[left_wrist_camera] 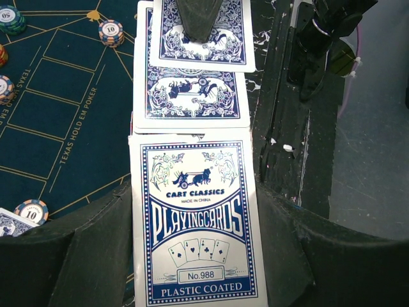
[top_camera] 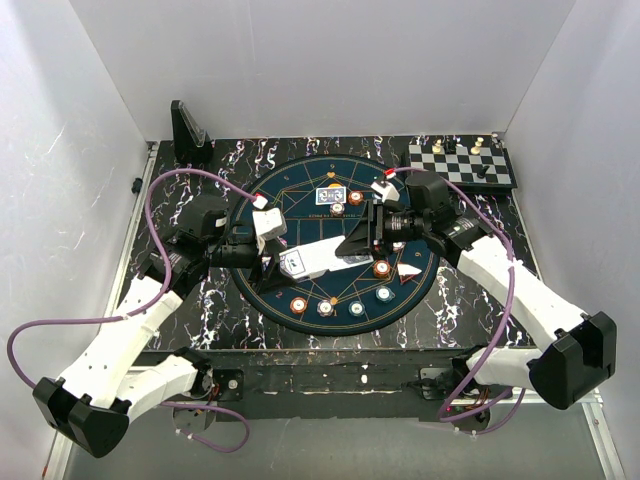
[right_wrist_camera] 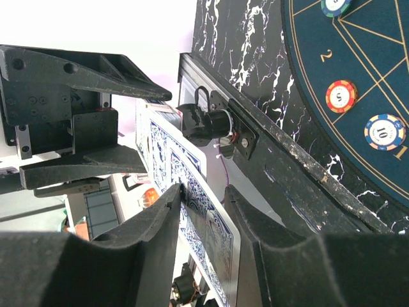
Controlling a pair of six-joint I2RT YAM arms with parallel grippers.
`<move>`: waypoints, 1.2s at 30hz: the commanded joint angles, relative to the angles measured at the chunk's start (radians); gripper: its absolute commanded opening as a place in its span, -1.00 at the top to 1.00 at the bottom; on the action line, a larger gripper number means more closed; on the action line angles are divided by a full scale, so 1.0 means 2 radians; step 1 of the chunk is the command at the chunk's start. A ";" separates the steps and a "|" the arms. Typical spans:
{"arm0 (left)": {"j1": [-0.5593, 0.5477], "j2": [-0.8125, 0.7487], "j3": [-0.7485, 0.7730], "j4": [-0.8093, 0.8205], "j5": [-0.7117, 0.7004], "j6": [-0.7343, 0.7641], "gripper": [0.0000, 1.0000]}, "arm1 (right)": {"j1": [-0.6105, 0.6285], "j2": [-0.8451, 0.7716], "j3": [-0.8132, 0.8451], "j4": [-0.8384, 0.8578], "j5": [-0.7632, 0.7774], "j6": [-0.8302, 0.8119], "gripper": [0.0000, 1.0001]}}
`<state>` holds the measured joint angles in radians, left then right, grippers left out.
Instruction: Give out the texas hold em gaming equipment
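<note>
Top external view: left gripper (top_camera: 272,262) and right gripper (top_camera: 352,243) meet at frame centre, above a round dark-blue mat with gold lines (top_camera: 290,200).
Left gripper: clamped on a white-and-blue playing-card box (left_wrist_camera: 198,224), with cards sticking out of its far end.
Right gripper: closed on one blue-and-white patterned card (left_wrist_camera: 201,48), top of the left wrist frame.
Chips: round orange, white and teal poker chips (top_camera: 325,307) lie along the mat's lower rim.

A black table (top_camera: 260,150) veined in white like marble fills the middle of the overhead view, enclosed by white walls (top_camera: 320,60). A large round dark-blue mat (top_camera: 305,190) with gold lines lies at its centre. A black-and-white chessboard (top_camera: 462,165) sits at upper right, holding a few chess pieces (top_camera: 478,146). A black wedge-shaped stand (top_camera: 190,130) rises at upper left
</note>
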<state>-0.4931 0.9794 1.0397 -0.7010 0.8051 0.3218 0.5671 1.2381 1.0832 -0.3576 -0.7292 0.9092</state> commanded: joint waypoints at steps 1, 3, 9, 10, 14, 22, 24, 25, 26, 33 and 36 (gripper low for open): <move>0.001 -0.016 0.002 0.026 0.012 -0.005 1.00 | -0.014 -0.019 -0.001 -0.027 -0.007 -0.019 0.20; 0.003 -0.017 0.002 0.027 0.012 -0.007 1.00 | -0.018 -0.024 0.000 -0.034 -0.010 -0.022 0.20; 0.005 -0.019 -0.001 0.034 0.012 -0.014 1.00 | -0.027 -0.033 -0.002 -0.027 -0.036 -0.017 0.21; 0.005 -0.019 -0.003 0.035 0.012 -0.017 1.00 | -0.027 -0.035 -0.002 -0.021 -0.042 -0.013 0.21; 0.006 -0.020 -0.014 0.044 0.014 -0.024 1.00 | -0.030 -0.041 0.001 0.004 -0.062 0.000 0.23; 0.007 -0.020 -0.024 0.056 0.015 -0.034 1.00 | -0.030 -0.032 0.012 0.019 -0.088 0.013 0.34; 0.007 -0.021 -0.023 0.053 0.014 -0.034 1.00 | -0.030 -0.028 0.011 0.005 -0.089 0.008 0.35; 0.007 -0.021 -0.022 0.053 0.013 -0.032 1.00 | -0.030 -0.028 0.011 -0.002 -0.089 0.005 0.36; 0.008 -0.022 -0.024 0.052 0.012 -0.032 1.00 | -0.030 -0.028 0.011 -0.010 -0.090 0.001 0.37; 0.010 -0.022 -0.026 0.054 0.015 -0.034 1.00 | -0.030 -0.028 0.007 -0.041 -0.102 -0.017 0.37; 0.009 -0.022 -0.024 0.054 0.016 -0.037 1.00 | -0.030 -0.025 0.005 -0.052 -0.103 -0.023 0.37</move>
<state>-0.4801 0.9638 0.9894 -0.6201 0.8093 0.2573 0.5106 1.1851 1.0824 -0.4263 -0.8978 0.8982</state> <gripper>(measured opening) 0.646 0.316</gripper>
